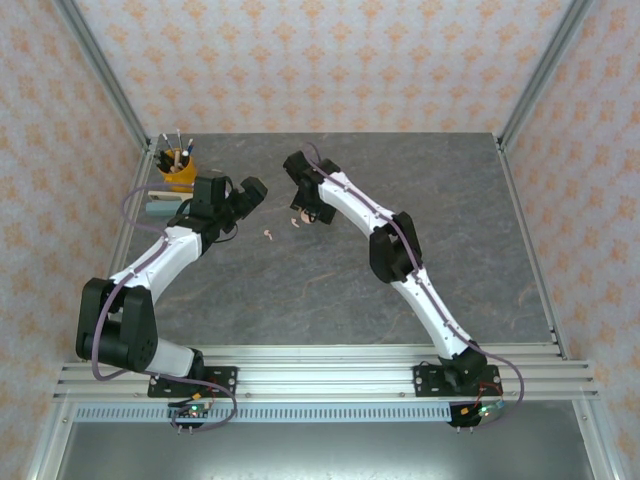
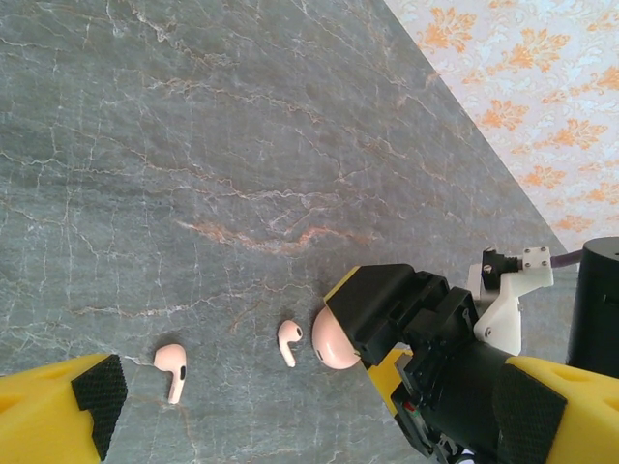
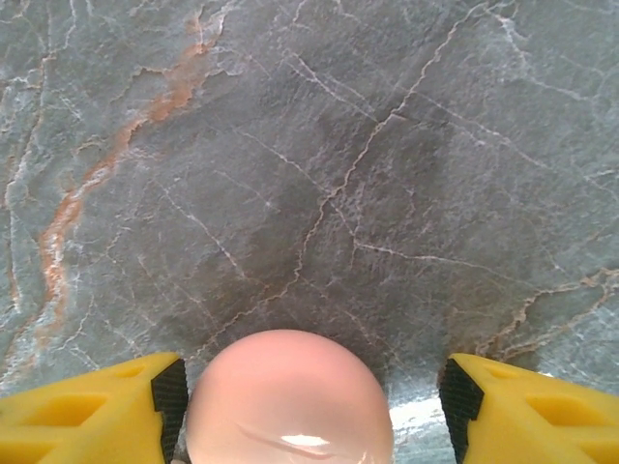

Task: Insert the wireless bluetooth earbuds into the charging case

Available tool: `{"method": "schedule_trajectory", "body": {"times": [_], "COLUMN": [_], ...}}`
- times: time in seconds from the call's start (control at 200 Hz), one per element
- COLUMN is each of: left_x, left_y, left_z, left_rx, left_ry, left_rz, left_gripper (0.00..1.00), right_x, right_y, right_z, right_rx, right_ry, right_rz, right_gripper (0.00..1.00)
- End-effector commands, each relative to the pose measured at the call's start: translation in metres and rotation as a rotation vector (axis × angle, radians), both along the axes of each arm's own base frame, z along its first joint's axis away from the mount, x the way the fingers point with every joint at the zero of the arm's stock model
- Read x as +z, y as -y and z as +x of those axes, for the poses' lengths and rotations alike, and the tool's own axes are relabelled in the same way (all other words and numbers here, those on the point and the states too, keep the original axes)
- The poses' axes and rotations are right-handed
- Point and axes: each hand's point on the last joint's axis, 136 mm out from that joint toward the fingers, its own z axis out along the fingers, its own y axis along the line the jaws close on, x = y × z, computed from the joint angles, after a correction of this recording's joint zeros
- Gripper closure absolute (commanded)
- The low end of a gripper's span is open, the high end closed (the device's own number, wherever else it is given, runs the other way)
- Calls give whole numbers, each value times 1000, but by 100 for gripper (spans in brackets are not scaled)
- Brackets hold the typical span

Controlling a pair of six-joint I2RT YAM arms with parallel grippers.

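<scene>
Two pale pink earbuds lie on the grey marble table, one (image 2: 172,370) (image 1: 268,235) to the left of the other (image 2: 289,340) (image 1: 295,220). Just right of them sits the round pink charging case (image 2: 334,340) (image 3: 290,401), its lid closed. My right gripper (image 3: 314,396) (image 1: 305,208) is down over the case with its jaws on either side. The left pad (image 3: 170,391) is at the case's edge and the right pad (image 3: 458,396) stands well apart from it, so the gripper is open. My left gripper (image 2: 309,406) (image 1: 252,192) hovers wide open above the earbuds, holding nothing.
A yellow cup of pens (image 1: 178,168) stands at the back left, with a pale flat object (image 1: 160,210) beside the left arm. Aluminium frame posts (image 1: 110,90) and patterned walls bound the table.
</scene>
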Motion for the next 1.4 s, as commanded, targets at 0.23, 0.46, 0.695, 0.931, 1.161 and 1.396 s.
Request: {"method": "schedule_trajectory", "body": {"times": [0.23,0.46,0.695,0.931,1.161,1.396], "left_x": [-1,2,9,10,1,-1], "left_y": [-3,-3,-4,-1,5,11], "left_z": [3,-1,-7,-15,-25,-29], "left_rx": [26,33,33,19,15,6], "left_ry": [5,3,10,3,-13,-23], "left_rz": [-36,-42,-41,-49,-41,-22], "left_gripper": [0,0,0,0,0,0], "right_x": [-9,-2,7,0,-12,-15], "right_y": [9,23,39,78,104,110], "right_z": [-24,-43,-82,-148,-176,-175], "right_rx": [47,97,201,301,271,208], "right_ry": [-72,-97,-128,-217,-257,-268], "right_rz": [-68,-95,-58,-75,-115,-152], "right_gripper": [38,52,53,53,48,38]}}
